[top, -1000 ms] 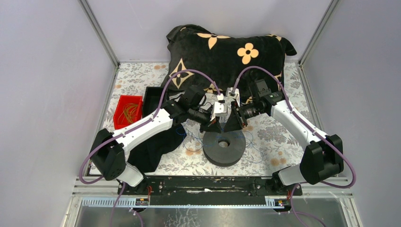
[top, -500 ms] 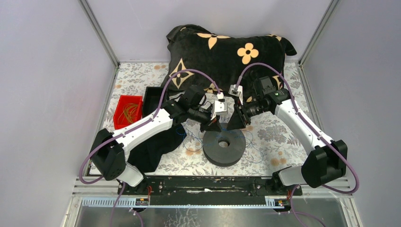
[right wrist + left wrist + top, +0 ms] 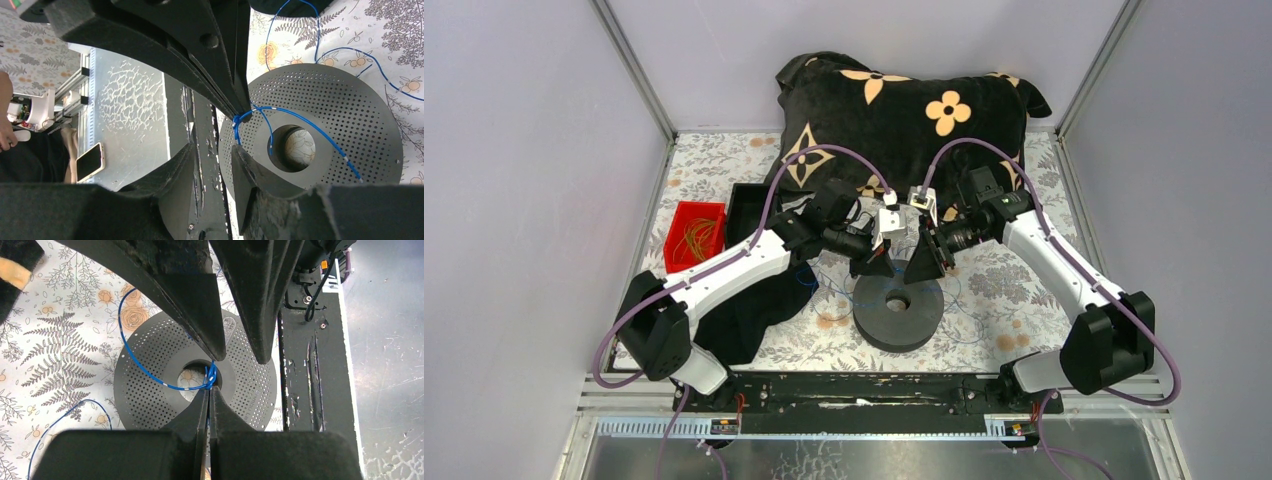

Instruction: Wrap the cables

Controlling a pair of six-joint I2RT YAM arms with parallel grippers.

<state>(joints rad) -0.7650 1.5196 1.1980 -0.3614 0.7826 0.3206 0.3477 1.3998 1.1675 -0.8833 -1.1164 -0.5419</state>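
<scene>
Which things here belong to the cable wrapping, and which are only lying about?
For the job:
blue cable
black spool

Lying about:
red bin with orange wires
black tray
cushion
phone

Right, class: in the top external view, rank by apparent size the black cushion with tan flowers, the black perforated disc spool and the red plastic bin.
1. Black cushion with tan flowers, clearly largest.
2. Black perforated disc spool.
3. Red plastic bin, a little smaller than the spool.

The cables (image 3: 211, 377) run off the left wrist view's bottom edge.
</scene>
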